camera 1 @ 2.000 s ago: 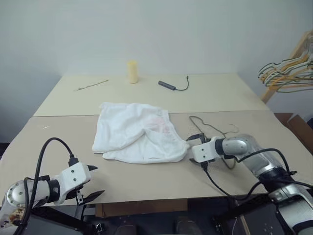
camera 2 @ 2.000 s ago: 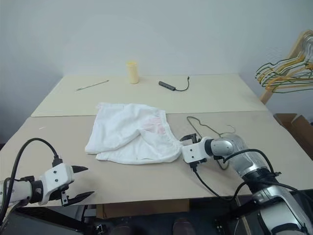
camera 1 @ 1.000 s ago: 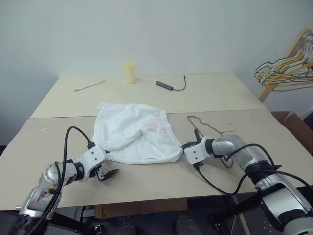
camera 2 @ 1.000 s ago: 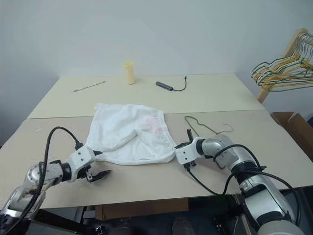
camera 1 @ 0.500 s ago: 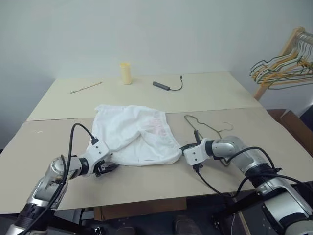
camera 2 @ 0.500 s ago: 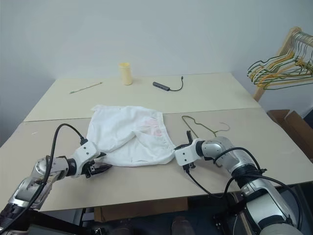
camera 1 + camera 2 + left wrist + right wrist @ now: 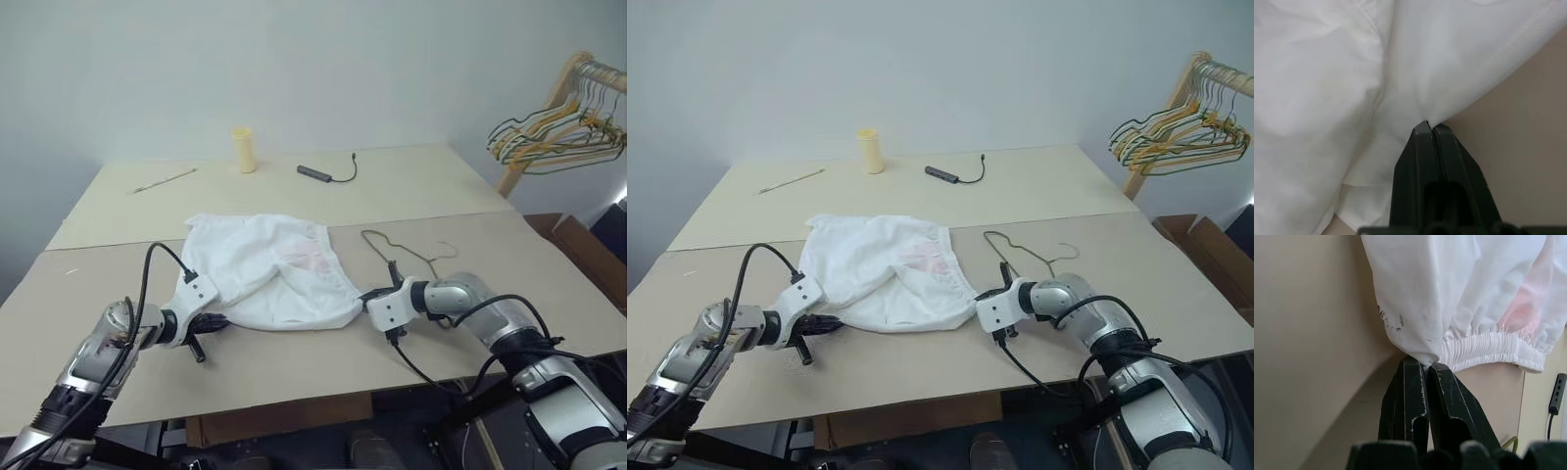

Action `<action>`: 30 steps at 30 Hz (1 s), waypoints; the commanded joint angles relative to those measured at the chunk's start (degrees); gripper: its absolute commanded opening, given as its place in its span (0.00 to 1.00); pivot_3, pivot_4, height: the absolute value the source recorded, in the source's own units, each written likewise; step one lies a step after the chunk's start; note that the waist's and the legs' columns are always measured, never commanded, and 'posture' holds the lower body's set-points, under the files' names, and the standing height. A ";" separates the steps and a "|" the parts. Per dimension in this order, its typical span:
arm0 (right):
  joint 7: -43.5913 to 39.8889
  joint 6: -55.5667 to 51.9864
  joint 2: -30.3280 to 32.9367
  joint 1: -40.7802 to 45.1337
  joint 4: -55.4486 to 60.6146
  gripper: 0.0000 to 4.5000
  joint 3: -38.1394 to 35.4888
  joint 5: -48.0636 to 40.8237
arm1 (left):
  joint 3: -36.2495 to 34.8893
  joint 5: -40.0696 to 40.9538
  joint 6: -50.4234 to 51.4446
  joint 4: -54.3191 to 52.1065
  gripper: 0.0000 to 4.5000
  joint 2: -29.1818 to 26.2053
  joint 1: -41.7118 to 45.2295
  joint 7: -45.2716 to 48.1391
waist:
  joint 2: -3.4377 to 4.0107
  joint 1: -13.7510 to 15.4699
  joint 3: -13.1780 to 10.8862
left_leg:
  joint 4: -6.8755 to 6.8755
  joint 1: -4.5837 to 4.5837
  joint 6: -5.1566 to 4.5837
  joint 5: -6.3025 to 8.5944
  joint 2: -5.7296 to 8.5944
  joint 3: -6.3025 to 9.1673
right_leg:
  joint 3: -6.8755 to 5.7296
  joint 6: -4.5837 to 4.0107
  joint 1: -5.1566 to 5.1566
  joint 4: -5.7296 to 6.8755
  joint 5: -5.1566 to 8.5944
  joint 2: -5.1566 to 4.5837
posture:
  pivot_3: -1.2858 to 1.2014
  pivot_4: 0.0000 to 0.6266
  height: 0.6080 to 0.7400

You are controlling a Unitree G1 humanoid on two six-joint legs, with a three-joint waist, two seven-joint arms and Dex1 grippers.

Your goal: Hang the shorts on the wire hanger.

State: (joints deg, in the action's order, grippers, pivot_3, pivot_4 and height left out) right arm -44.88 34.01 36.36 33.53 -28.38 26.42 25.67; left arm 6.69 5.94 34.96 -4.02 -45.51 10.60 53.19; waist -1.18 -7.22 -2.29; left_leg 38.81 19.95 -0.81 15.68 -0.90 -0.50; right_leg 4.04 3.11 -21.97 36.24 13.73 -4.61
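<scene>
You had the shorts lying spread and crumpled on the near table, around its middle, with the faint pink patch facing up. Your left gripper was at the left near edge of the cloth; its two black fingers were pressed fully together, and a fold of the white fabric was pinched between their tips. Your right gripper was at the right near corner of the shorts, also closed tight, and it held the cloth just beside the gathered waistband, near some small dark marks on the hem. The wire hanger lay flat on the table to the right of the shorts, close to your right arm, and apart from the cloth. On the far table stood a yellow cup, with a thin stick to its left and a small dark device with a cable to its right. A bunch of coloured hangers hung on a wooden rack at the far right.
</scene>
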 commanded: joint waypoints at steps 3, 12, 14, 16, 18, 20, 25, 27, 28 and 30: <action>-0.73 -2.90 1.01 -1.07 4.91 0.00 -2.73 -2.65 | -5.86 1.45 -5.59 -4.98 0.01 -2.96 -6.12 0.19 | 0.00 -0.73 0.00 | -0.02 0.07 0.00 0.01 -0.03 -0.01 | 0.06 0.00 -0.09 0.00 0.00 0.01 | 0.48 0.00 1.00; -14.22 -22.73 10.38 -12.03 34.99 0.00 -7.42 -9.30 | -23.07 7.02 -6.71 -24.40 0.01 -15.17 -30.13 11.20 | -0.02 -0.48 -0.08 | -0.06 0.36 0.18 0.17 -0.12 0.12 | -0.07 0.04 -0.32 -0.08 0.07 -0.13 | 0.48 0.00 1.00; -16.00 -27.08 11.79 -14.53 41.33 0.00 -7.57 -8.98 | -26.16 8.98 -3.41 -29.79 0.01 -15.32 -35.02 12.37 | -0.05 0.01 -0.10 | -0.05 0.30 0.18 0.17 -0.11 0.06 | -0.07 0.07 -0.26 -0.10 0.09 -0.15 | 0.48 0.00 1.00; -16.96 -31.20 12.28 -16.61 46.46 0.00 -7.34 -8.46 | -28.67 12.08 1.34 -34.80 0.01 -14.51 -37.88 12.31 | -0.19 0.38 -0.16 | -0.01 0.29 0.18 0.17 -0.09 -0.02 | -0.09 0.16 -0.26 -0.12 0.23 -0.10 | 0.47 0.00 1.00; -18.76 -34.12 13.14 -18.17 50.37 0.00 -6.82 -8.46 | -30.68 15.18 5.52 -39.02 0.01 -13.72 -40.00 12.30 | -0.21 0.68 -0.18 | 0.06 0.24 0.18 0.17 -0.14 -0.03 | -0.12 0.42 -0.25 -0.09 0.43 -0.02 | 0.47 0.00 1.00; -20.63 -36.18 14.08 -19.18 53.02 0.00 -6.45 -8.77 | -31.87 15.41 7.32 -41.66 0.01 -14.07 -43.02 12.85 | -0.22 0.80 -0.18 | 0.07 0.22 0.19 0.17 -0.17 -0.05 | -0.13 0.41 -0.23 -0.09 0.46 0.02 | 0.47 0.00 1.00; -24.10 -35.67 16.84 -19.95 54.99 0.00 -6.16 -10.41 | -34.53 14.64 7.03 -44.76 0.01 -14.30 -51.97 16.03 | -0.27 0.58 -0.20 | 0.03 0.24 0.23 0.20 -0.20 -0.27 | -0.10 0.33 -0.26 -0.13 0.50 0.11 | 0.47 0.00 1.00; -23.79 -33.95 16.72 -19.88 54.32 0.00 -6.25 -10.92 | -34.40 13.55 5.83 -44.49 0.01 -14.57 -53.93 16.53 | -0.29 0.60 -0.21 | 0.04 0.24 0.25 0.21 -0.25 -0.39 | -0.11 0.18 -0.28 -0.11 0.59 0.16 | 0.48 0.00 1.00; -23.72 -33.54 16.58 -19.83 54.06 0.00 -6.21 -11.08 | -34.08 12.90 4.98 -44.05 0.01 -14.62 -54.55 16.67 | -0.29 0.60 -0.21 | 0.04 0.22 0.26 0.21 -0.26 -0.41 | -0.12 0.11 -0.27 -0.10 0.63 0.16 | 0.48 0.00 1.00; -23.48 -33.19 15.91 -19.66 53.41 0.00 -5.87 -11.52 | -32.69 12.31 3.19 -42.27 0.01 -13.67 -53.99 15.71 | -0.29 0.67 -0.21 | 0.04 0.20 0.26 0.21 -0.26 -0.45 | -0.12 -0.03 -0.27 -0.10 0.71 0.16 | 0.48 0.00 1.00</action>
State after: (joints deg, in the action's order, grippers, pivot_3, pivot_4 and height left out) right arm -68.55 -0.26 52.50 13.01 24.68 21.48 14.99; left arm -25.87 19.36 39.82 -46.90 -59.23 -43.80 69.22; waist -1.47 -6.55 -2.50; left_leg 38.85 20.15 -0.55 15.89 -1.16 -0.96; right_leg 3.91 3.02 -22.23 36.13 14.47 -4.45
